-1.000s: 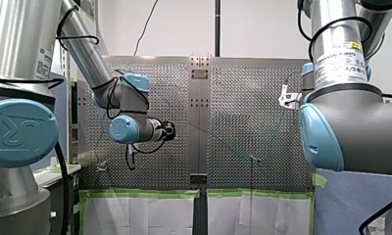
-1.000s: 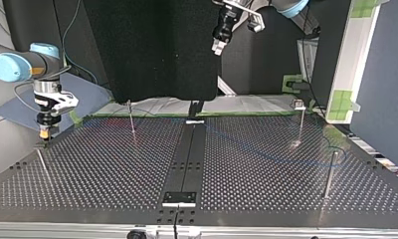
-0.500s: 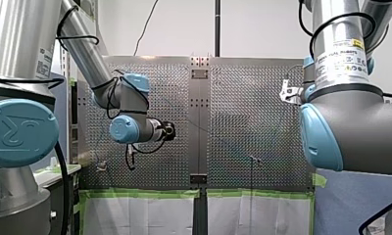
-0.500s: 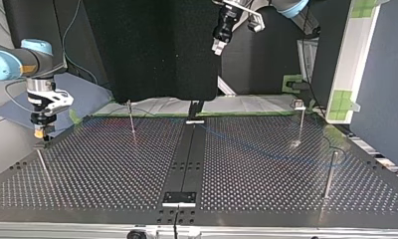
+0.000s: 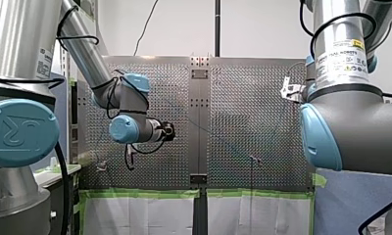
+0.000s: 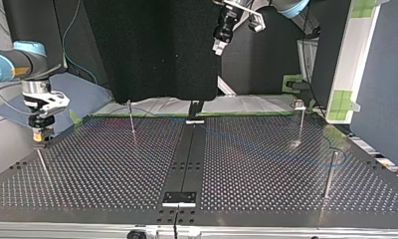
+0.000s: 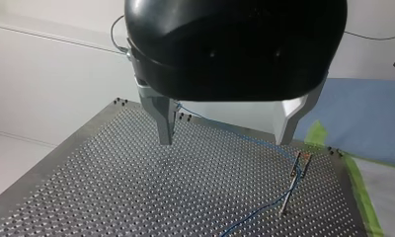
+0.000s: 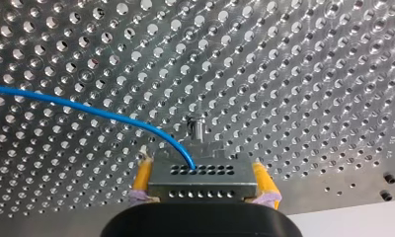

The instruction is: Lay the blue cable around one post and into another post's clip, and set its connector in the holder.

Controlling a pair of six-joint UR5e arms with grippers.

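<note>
Bright, even light glints off the perforated table (image 8: 294, 74); shadows are faint.

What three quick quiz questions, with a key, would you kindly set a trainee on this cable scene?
1. True or false: my left gripper is open and empty.
2. The connector is: A lying loose; B between my right gripper's yellow pads; C in my left gripper.
3. Fill in: the cable leaving the connector is ____.
Key: 1 true; 2 B; 3 blue.
</note>
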